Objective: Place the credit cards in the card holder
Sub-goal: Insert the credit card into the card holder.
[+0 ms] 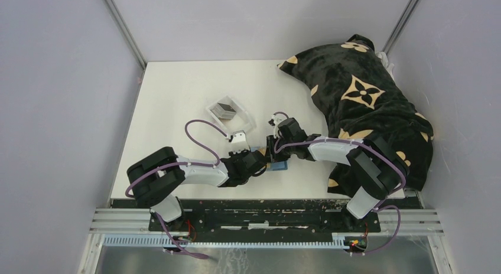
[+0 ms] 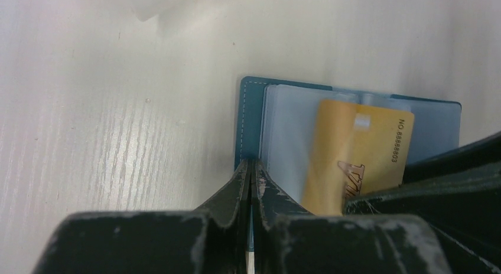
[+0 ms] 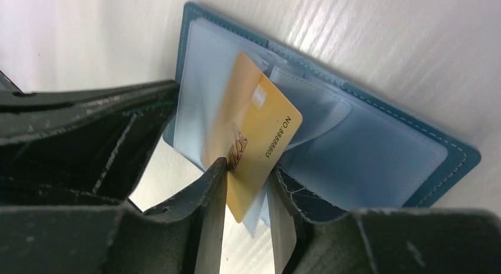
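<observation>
The teal card holder lies open on the white table, its clear sleeves fanned out. My left gripper is shut on the holder's teal cover edge, pinning it. A gold credit card sits partly inside a sleeve, its near corner sticking out between the fingers of my right gripper. Those jaws stand apart; the card leans on one finger only. In the left wrist view the gold card shows beside the right arm's finger. More dark credit cards lie in a clear tray.
The clear plastic tray sits behind the grippers at mid-table. A large black cushion with tan flower prints fills the right side. Grey walls close in the table on the left, back and right. The two arms meet near the front edge.
</observation>
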Tool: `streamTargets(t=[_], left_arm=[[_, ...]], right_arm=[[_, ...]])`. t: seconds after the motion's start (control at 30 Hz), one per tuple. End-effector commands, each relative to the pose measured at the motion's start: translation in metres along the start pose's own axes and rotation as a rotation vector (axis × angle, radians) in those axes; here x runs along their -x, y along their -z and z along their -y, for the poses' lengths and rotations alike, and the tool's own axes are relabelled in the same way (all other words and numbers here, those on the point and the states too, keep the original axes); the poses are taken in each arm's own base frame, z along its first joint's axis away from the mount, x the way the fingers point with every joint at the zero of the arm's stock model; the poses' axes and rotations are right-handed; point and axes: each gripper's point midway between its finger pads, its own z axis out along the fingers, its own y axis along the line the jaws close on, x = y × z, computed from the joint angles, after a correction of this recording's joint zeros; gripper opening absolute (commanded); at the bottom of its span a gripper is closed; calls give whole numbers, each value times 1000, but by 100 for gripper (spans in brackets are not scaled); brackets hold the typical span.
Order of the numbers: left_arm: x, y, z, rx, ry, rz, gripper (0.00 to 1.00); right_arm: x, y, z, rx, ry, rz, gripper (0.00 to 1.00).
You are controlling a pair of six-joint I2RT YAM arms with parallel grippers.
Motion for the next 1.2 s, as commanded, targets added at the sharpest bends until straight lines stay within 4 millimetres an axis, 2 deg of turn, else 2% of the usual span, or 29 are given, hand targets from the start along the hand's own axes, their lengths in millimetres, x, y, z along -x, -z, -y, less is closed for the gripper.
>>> streamTargets(t=[0.0,0.37,0.6,1.17], left_arm=[[-44,-2,-83,219,-198,-132,5],[-45,0,-85,212,-192,-132,5],[-44,-1,-82,202,-191,-130,5],[-44,-1,-82,199,-190,-131,4]], right_arm=[[-27,17,11,-90,15,-116,36],[0,37,7,-146,46,-31,39],[3,37,1,-129,45,-35,42],[17,49,8,-196,76,20,50]])
